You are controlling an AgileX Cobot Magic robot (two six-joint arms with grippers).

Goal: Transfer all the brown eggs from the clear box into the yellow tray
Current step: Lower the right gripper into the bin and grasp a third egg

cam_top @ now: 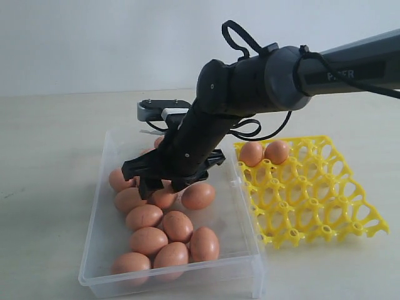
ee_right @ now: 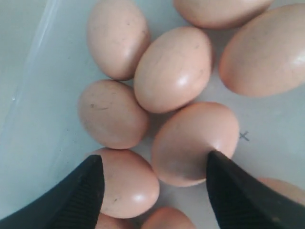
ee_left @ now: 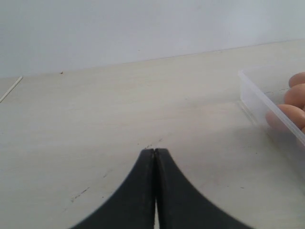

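Smooth brown oval eggs (cam_top: 178, 225) mostly lie in the shallow clear plastic box (cam_top: 206, 278), only two in the yellow lattice tray (cam_top: 292, 235); my right fingers (ee_right: 78, 198) spread above them, left fingers (ee_left: 136, 195) together.

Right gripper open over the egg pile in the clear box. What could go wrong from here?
1. The right gripper straddles two touching brown eggs; closing may catch both or pinch one off-centre, so it slips.
2. Eggs sit packed; a descending finger could press on a neighbour and crack it.
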